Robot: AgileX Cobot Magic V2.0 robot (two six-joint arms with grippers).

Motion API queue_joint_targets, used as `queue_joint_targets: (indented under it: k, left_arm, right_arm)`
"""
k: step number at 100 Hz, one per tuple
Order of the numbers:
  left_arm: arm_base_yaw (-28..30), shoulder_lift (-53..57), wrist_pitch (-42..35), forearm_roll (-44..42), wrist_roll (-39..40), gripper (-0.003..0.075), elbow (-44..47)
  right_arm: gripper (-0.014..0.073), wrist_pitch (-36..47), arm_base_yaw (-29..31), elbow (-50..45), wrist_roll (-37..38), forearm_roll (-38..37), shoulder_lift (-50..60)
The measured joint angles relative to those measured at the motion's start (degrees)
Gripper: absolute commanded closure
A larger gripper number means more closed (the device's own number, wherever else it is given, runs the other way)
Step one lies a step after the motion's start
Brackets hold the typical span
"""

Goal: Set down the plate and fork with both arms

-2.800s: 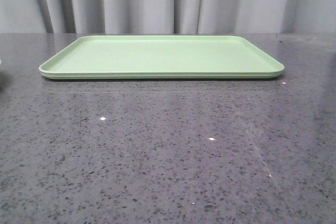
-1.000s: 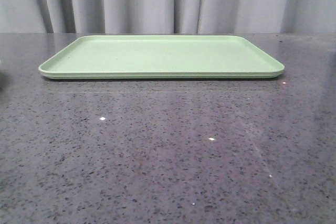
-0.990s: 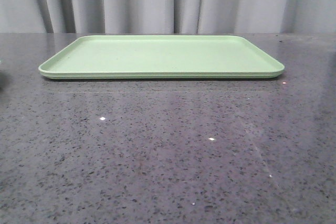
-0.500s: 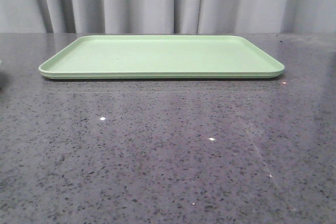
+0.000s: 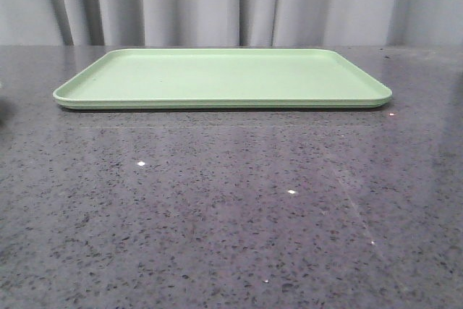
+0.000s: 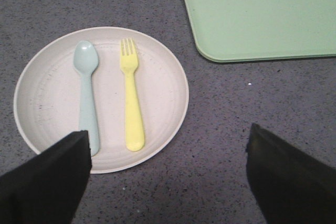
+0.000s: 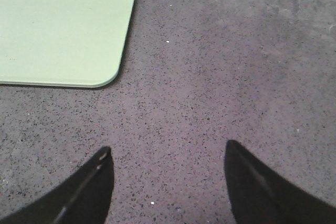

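Plate [image 6: 58,98] sitting on countertop [image 6: 210,145] off tray's [image 6: 262,14] corner, carrying fork [image 6: 131,98] beside blue spoon [image 6: 88,95]. Front view showing nothing shifting over recent seconds; tray staying bare. Left gripper [image 6: 168,169] and right gripper [image 7: 165,182] hovering spread wide, holding nothing; pickup not begun.

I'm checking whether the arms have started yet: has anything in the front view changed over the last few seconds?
Nothing visibly changed. The green tray sits in the same place on the table, bare, and no arm has come into the front view.
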State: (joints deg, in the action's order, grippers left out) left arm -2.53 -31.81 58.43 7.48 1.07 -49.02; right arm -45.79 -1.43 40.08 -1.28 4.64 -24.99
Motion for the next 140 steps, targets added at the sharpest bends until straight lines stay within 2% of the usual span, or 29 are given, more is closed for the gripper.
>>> queue_joint_targets:
  k: [27,56,80,93,119,140]
  left_arm:
    - [0.0,0.0,-0.5,-2.8,0.4,0.0122,0.0]
    - [0.0,-2.4,-4.8,-13.9,7.4,0.0122,0.0]
    - [0.1,-8.9,-7.2,-22.2,12.5,0.0122,0.0]
    - [3.1,-13.0,-9.4,-24.4,13.9,0.0123,0.0]
    - [13.8,-20.4,-15.6,-24.0,14.3,0.0123,0.0]
    - [16.4,-26.4,-18.6,-21.6,14.5,0.0123,0.0]
  right_arm:
    - [0.0102,0.0,0.0,0.0,0.1,0.0,0.0]
    - [0.0102,0.0,0.0,0.0,0.1,0.0,0.0]
    - [0.0102,0.0,0.0,0.0,0.1,0.0,0.0]
    - [0.0102,0.0,0.0,0.0,0.1,0.0,0.0]
    - [0.0102,0.0,0.0,0.0,0.1,0.0,0.0]
    - [0.0102,0.0,0.0,0.0,0.1,0.0,0.0]
